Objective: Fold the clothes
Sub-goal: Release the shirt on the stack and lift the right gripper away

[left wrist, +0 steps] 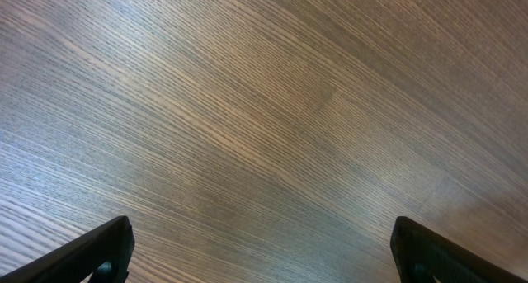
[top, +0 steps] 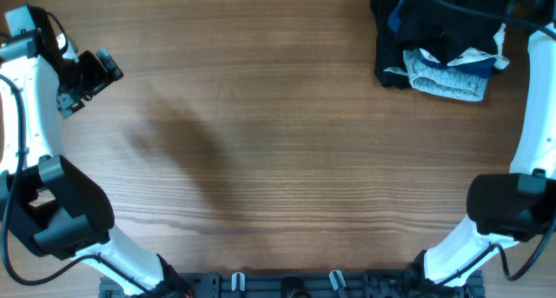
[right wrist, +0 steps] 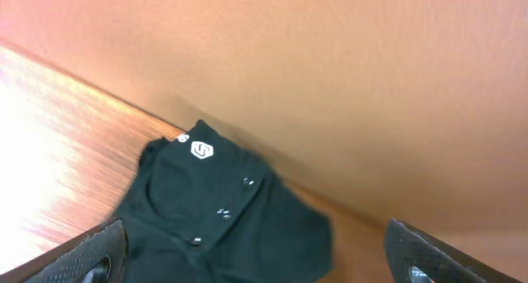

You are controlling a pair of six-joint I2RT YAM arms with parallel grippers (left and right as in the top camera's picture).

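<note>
A pile of clothes (top: 434, 42) lies at the table's far right corner: dark garments with a grey heathered piece (top: 447, 76) on the front. The right wrist view shows a black shirt (right wrist: 223, 225) with small buttons and a white logo, at the table's edge. My right gripper (right wrist: 256, 271) is open just above this shirt, holding nothing; in the overhead view its fingers are out of frame. My left gripper (top: 95, 72) is open and empty at the far left, above bare wood (left wrist: 264, 134).
The brown wooden table (top: 278, 159) spans the view. Its far edge meets an orange-lit wall (right wrist: 346, 85) behind the pile. The arms' bases stand at the near edge, left and right of its middle.
</note>
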